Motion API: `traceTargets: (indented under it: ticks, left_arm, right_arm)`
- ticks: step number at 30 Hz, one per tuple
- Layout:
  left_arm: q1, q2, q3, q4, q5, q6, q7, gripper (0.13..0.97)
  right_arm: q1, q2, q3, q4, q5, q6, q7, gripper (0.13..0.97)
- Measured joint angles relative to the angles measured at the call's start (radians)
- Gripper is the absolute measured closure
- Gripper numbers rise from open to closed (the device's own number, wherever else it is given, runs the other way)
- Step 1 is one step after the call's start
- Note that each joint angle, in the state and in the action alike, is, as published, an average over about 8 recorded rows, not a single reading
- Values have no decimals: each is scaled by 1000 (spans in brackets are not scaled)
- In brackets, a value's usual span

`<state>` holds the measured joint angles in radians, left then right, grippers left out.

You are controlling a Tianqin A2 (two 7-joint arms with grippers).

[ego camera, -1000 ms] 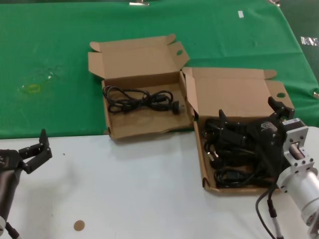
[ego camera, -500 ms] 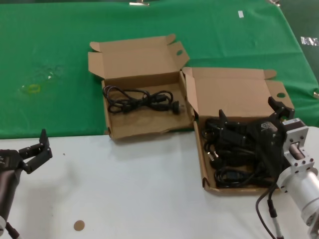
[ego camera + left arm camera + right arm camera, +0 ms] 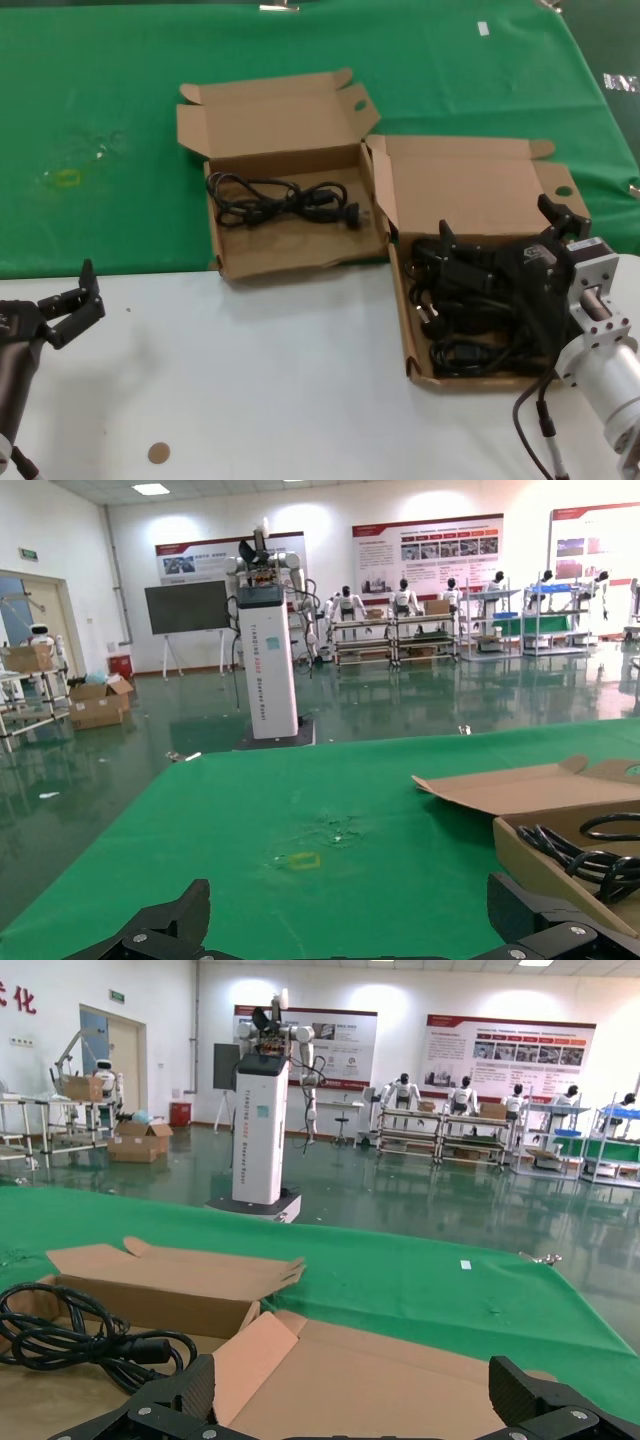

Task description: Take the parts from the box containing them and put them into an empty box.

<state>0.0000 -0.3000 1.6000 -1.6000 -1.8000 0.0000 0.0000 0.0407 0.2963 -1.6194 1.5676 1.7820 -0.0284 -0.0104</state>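
The longer cardboard box (image 3: 412,330) stands at the right with several black coiled power cords (image 3: 462,322) piled in its tray. My right gripper (image 3: 498,228) hangs over that pile, open and empty; in the right wrist view (image 3: 355,1405) its jaws stand wide apart before the box's lid (image 3: 420,1380). The squarer box (image 3: 232,262) stands left of it and holds one cord (image 3: 285,200), which also shows in the right wrist view (image 3: 85,1340) and the left wrist view (image 3: 590,852). My left gripper (image 3: 68,300) is open and empty over the white table at the near left.
Both lids (image 3: 275,118) stand open toward the back. Green cloth (image 3: 100,150) covers the far half of the table, white surface (image 3: 280,380) the near half. A small brown disc (image 3: 158,453) lies on the white part near the front.
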Motion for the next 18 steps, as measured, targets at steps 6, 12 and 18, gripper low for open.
traceTargets:
  ticks: [6, 12, 18]
  left_arm:
    - [0, 0, 0, 0, 0, 0, 0, 132]
    - [0, 0, 0, 0, 0, 0, 0, 132]
    - [0, 0, 0, 0, 0, 0, 0, 132]
  right_arm:
    - [0, 0, 0, 0, 0, 0, 0, 129]
    - [0, 0, 0, 0, 0, 0, 0, 129]
    - [0, 0, 0, 0, 0, 0, 0, 129]
